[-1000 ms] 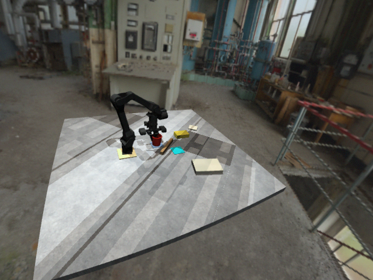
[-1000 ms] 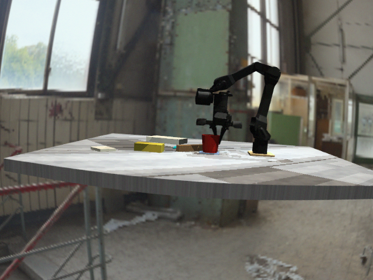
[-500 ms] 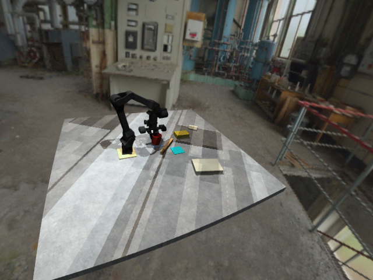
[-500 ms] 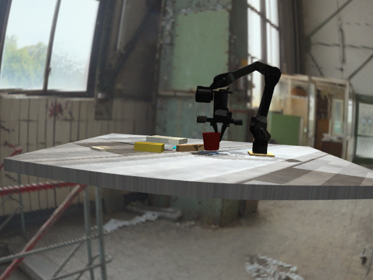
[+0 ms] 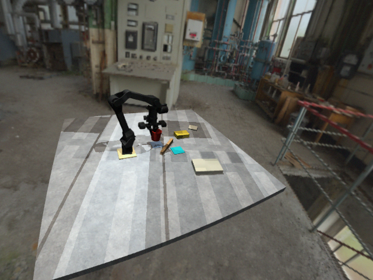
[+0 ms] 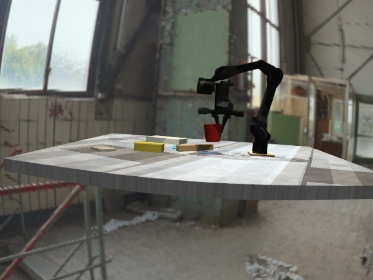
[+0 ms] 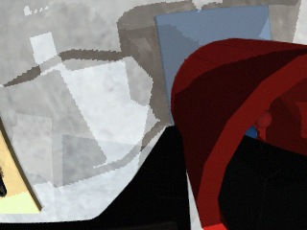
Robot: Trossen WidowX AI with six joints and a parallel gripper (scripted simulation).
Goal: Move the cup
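My gripper (image 6: pixel 220 126) is clamped on the red cup (image 6: pixel 212 132) — fingers pinch its rim wall on the side nearest my arm base, one finger (image 7: pixel 153 198) outside the wall, the other inside the cup. The cup hangs just below my wrist, upright in the exterior view, its bottom off the table (image 6: pixel 186 177). In the wrist view one red marble (image 7: pixel 264 119) and part of a blue one show inside against the wall; the rest of the interior is too dark to tell. The blue pad (image 7: pixel 205 38) lies directly under the cup, partly covered by it. The cyan pad (image 5: pixel 177 149) sits beyond the wooden block (image 5: pixel 166 146), away from my base. The yellow block (image 5: pixel 181 133) is further out on the same side — well apart from my fingers.
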